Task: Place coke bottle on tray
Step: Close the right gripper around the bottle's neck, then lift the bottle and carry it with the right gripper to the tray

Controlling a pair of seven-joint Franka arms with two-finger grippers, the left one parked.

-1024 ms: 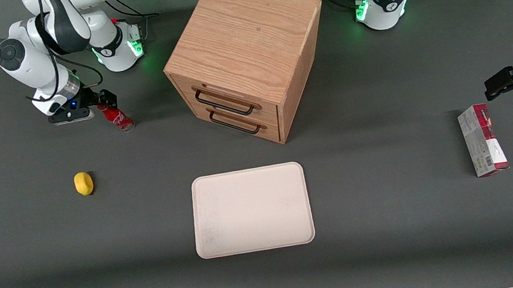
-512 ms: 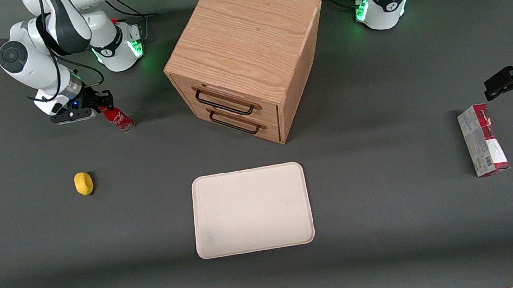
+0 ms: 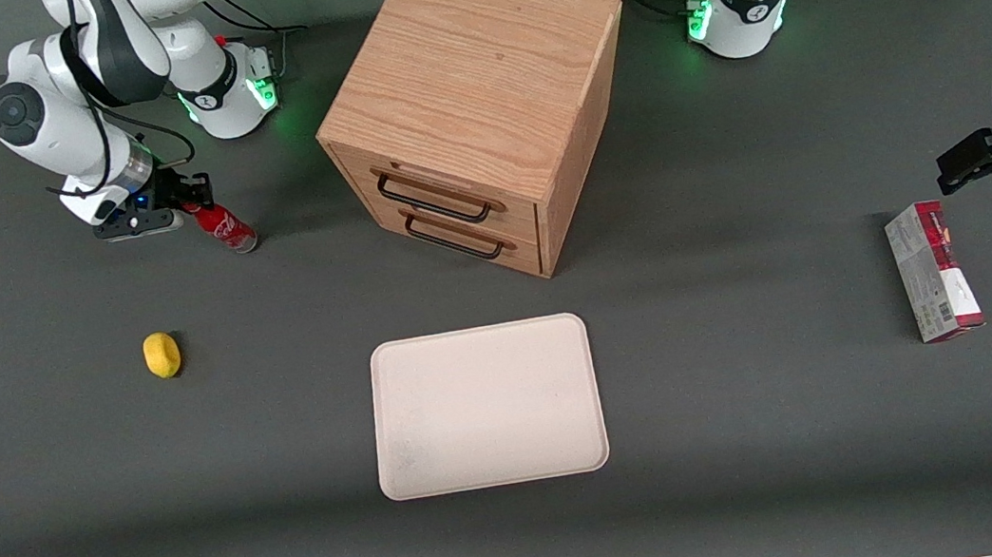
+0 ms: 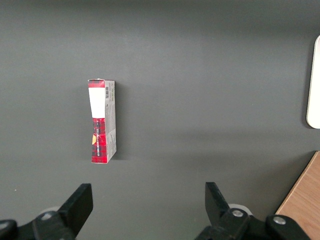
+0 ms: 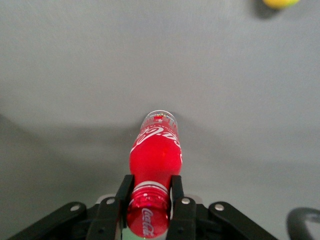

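Dark grey counter (image 3: pixel 766 435) carries everything in sight, with a wooden cabinet (image 3: pixel 474 109) standing near its middle, its two drawers with black handles facing the front camera at an angle. Nearer that camera than the cabinet lies the tray (image 3: pixel 486 406), flat, beige and bare.

Toward the working arm's end of the counter, the claw (image 3: pixel 195 203) is clenched on the bottle (image 3: pixel 224 228), gripping it at the neck just below the red cap. In the right wrist view the two black fingers (image 5: pixel 121 195) press against either side of the neck, and the bottle (image 5: pixel 154 165) runs away from the claw (image 5: pixel 149 197), white script showing on its red body and its clear base at the end. From the front the bottle hangs tilted, cap at the claw and base lower, close to the counter; whether it touches cannot be told. It is well apart from the tray.

A lemon (image 3: pixel 162 354) sits nearer the front camera than the bottle. A red-and-grey carton (image 3: pixel 932 271) lies toward the parked arm's end.
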